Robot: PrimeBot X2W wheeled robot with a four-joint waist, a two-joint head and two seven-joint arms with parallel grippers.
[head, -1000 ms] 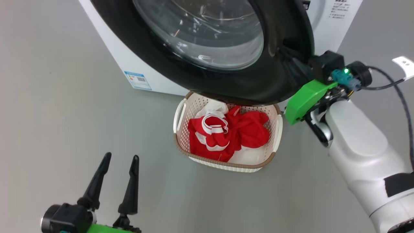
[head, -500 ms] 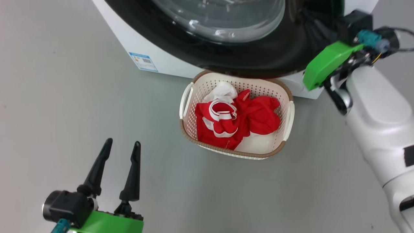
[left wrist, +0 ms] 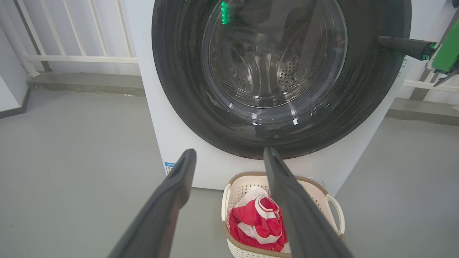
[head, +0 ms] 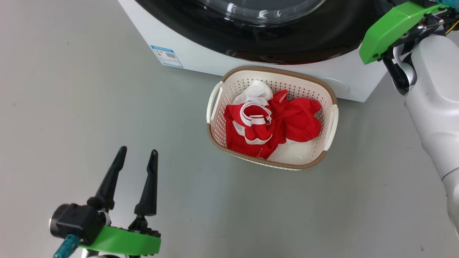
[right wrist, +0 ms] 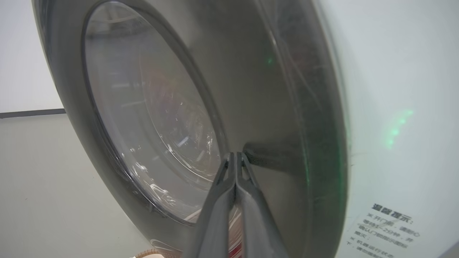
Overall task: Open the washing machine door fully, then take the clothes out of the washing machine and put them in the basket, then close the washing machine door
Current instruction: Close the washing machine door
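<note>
Right tool (right wrist: 235, 154): fingers shut tight on each other with nothing between them, tips set against the glossy black rim of the washing machine door (right wrist: 279, 89). One second ago the door stood swung out from the washing machine (head: 200, 61) and overhung the far rim of the basket. Now it lies against the white front and the basket's whole rim shows. The head camera shifted too, but the door's change relative to the cabinet is real. Judgement: the closing push is at or near its end. No gap shows in the left wrist view, but I cannot tell whether the latch has caught. Left tool (head: 138, 152): fingers spread wide, empty, high over the grey floor (head: 89, 107), well apart from the basket and pointing towards the machine. The basket (head: 272, 69) sits on the floor just before the machine, below the door. The clothes (head: 287, 122) lie heaped inside it, red with white trim, a pale piece at the back. The drum behind the glass looks bare. Nearby: blue label (head: 166, 56) and white railing (left wrist: 71, 57). Nothing seen between door and front; the basket stays clear of the swing.
</note>
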